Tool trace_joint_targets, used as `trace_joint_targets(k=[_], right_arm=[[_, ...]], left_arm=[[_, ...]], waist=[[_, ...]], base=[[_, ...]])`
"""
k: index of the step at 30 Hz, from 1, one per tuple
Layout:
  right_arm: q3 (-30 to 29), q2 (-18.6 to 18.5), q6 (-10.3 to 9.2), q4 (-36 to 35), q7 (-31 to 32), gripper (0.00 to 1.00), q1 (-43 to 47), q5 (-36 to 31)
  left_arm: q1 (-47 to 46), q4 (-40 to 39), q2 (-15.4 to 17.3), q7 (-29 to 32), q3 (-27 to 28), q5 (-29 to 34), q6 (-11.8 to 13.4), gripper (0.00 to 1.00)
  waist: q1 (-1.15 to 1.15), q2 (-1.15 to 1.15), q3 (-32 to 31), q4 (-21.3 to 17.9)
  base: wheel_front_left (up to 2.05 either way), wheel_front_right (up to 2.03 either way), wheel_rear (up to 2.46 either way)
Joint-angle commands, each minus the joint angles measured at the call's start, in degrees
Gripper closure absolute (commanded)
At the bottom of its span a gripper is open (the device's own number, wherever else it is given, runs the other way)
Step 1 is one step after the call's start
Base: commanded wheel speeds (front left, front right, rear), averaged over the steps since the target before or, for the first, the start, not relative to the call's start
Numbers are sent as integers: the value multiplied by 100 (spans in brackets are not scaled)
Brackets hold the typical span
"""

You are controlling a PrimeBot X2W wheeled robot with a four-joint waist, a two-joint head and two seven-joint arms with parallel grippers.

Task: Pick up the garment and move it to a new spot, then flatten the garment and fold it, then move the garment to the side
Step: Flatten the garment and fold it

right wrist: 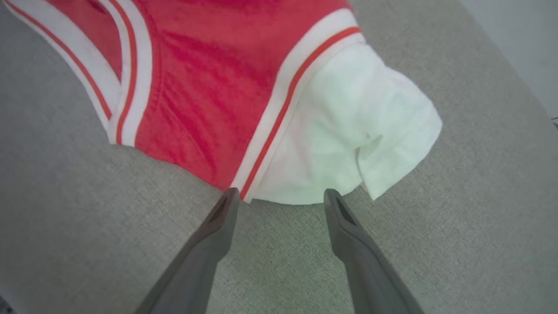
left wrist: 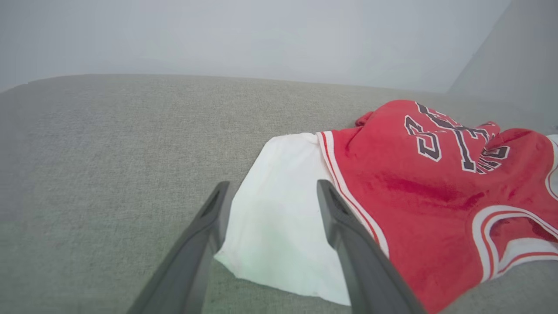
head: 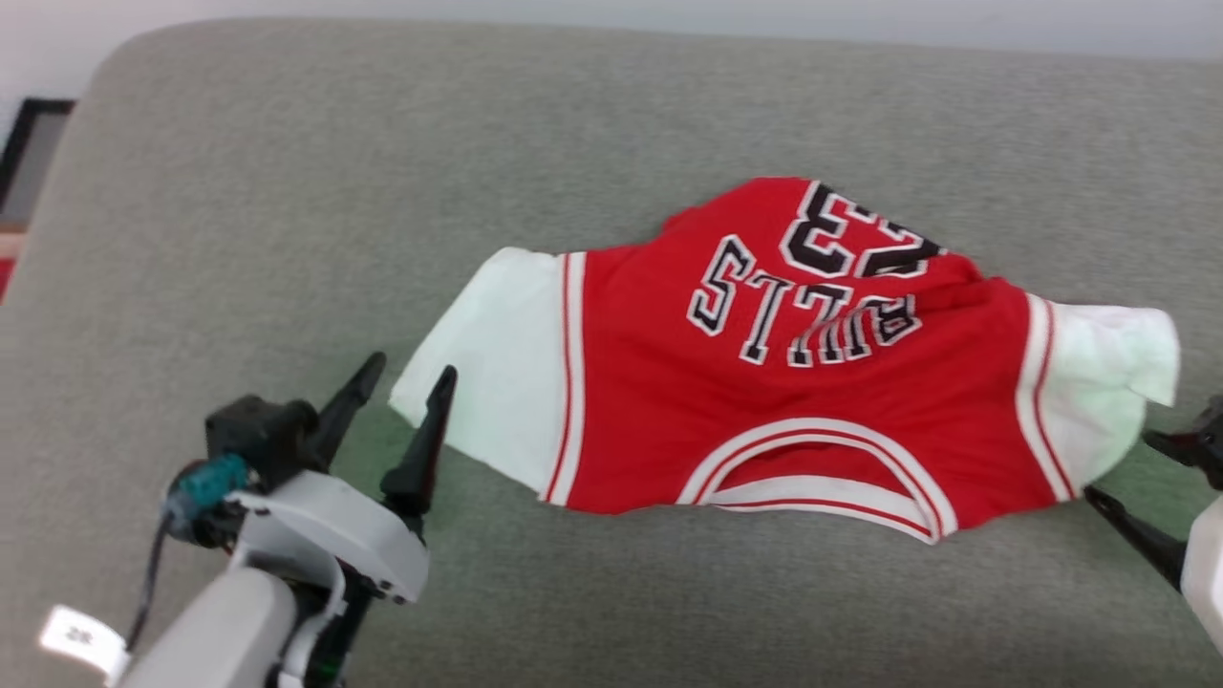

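Lying rumpled on the one grey cushion (head: 287,191) is a single garment (head: 783,382), red with two white sleeves, collar nearest the robot. Two grippers flank it. The left gripper (head: 413,368) is spread wide at one sleeve's corner, and the right gripper (right wrist: 281,194) is spread wide beside the other.

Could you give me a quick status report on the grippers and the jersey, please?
Left gripper open, straddling one white sleeve. Right gripper open, just short of the other sleeve. Jersey loose and rumpled on grey cushion. No obstruction seen.
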Motion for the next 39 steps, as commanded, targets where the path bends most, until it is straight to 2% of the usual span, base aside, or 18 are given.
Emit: trace_joint_targets(k=[1, 6, 12, 13, 15, 16, 20, 22, 25, 28, 32, 34, 39], right_arm=[[115, -155, -5, 41, 65, 0, -107, 2], [697, -552, -6, 188, 363, 0, -433, 227], [1317, -640, -5, 471, 351, 0, -851, 357], [1405, -623, -6, 532, 355, 24, -889, 417], [1581, -636, -6, 594, 357, 89, -986, 433], [1649, -627, -6, 629, 354, 100, -1030, 483], [1810, -663, -7, 712, 334, 100, -1190, 573], [1866, -673, -7, 743, 284, 100, -1288, 609], [1912, -676, -9, 763, 214, 100, -1439, 651], [1975, -631, -9, 765, 171, 100, -1572, 672], [2095, -562, -9, 800, 117, 100, -1714, 706], [2135, -500, -9, 823, 80, 100, -1787, 737], [2246, -398, -11, 914, 35, 100, -1868, 852]], left_arm=[[68, -28, -74, -103, -15, 53, 62, 0], [170, -66, -247, -365, -81, 154, 159, 0], [105, -41, -287, -422, -106, 169, 142, 0], [89, -36, -276, -415, -101, 155, 125, 0], [31, -35, -213, -357, -107, 144, 77, 0], [-12, -46, -156, -316, -112, 164, 57, 0], [-249, -129, 118, 2, -191, 219, -162, 0], [-441, -192, 329, 349, -290, 229, -356, 0], [-790, -276, 646, 1135, -472, 65, -747, 0], [-1147, -371, 849, 2223, -663, -495, -1050, 0], [-1564, -423, 1037, 3792, -1002, -1384, -1181, 0], [-1791, -415, 1029, 4322, -1103, -1717, -1197, 0], [-2158, -157, 777, 4989, -1344, -2177, -1230, 0]], waist=[[0, 0, 99, 288], [0, 0, 195, 566], [0, 0, 292, 761], [0, 0, 306, 769], [0, 0, 329, 769], [0, 0, 344, 756], [0, 0, 355, 673], [0, 0, 361, 617], [0, 0, 375, 532], [0, 0, 405, 442], [0, 0, 480, 347], [0, 0, 548, 301], [0, 0, 649, 244]], base=[[0, 0, 0], [0, 0, 0], [0, 0, 0], [0, 0, 0], [0, 0, 0], [0, 0, 0], [0, 0, 0], [0, 0, 0], [0, 0, 0], [0, 0, 0], [0, 0, 0], [0, 0, 0], [0, 0, 0]])
